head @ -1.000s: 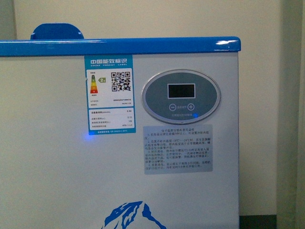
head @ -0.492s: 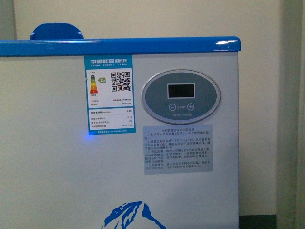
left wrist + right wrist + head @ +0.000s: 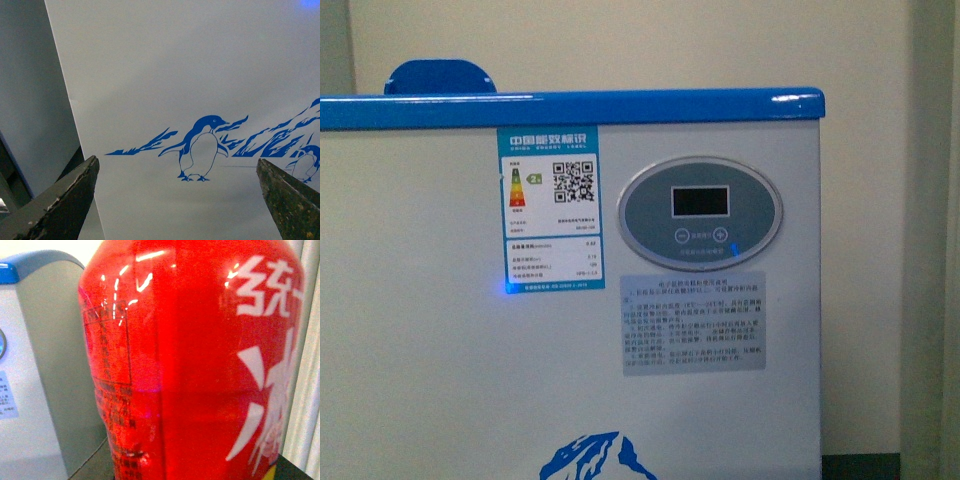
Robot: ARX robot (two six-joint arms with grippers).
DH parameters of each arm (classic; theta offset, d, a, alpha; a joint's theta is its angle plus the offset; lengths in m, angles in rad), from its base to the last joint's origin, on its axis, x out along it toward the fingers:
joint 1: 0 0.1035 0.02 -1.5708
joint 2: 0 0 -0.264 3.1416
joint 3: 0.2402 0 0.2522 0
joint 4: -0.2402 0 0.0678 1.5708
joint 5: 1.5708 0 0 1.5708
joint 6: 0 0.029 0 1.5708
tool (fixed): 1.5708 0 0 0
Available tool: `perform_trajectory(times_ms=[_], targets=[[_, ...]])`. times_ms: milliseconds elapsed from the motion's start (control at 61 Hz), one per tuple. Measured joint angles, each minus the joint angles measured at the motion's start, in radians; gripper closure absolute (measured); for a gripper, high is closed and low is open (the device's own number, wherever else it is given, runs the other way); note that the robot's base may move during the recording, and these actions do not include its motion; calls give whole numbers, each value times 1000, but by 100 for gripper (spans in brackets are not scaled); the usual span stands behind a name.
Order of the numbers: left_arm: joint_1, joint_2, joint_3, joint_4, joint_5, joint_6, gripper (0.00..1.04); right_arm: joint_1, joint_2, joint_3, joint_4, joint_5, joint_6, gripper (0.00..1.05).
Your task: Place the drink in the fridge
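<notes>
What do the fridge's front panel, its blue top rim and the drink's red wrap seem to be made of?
Fridge front panel: probably white painted sheet metal, flat, satin, soft reflections. Blue top rim: likely moulded plastic, glossy highlight on its rounded corner. The drink wears thin printed plastic film, glossy, sharp glints and slight wrinkles.

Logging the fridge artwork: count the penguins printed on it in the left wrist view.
2. One whole penguin stands among the blue mountain streaks; a second penguin is cut off by the picture's edge. More may lie out of view.
</notes>
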Motion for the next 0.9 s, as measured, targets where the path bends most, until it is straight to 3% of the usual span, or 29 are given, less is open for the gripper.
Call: perform_trajectory(times_ms=[902], targets=[[0, 0, 0, 0, 0, 0, 8, 0, 0, 0, 0, 0, -2, 68]])
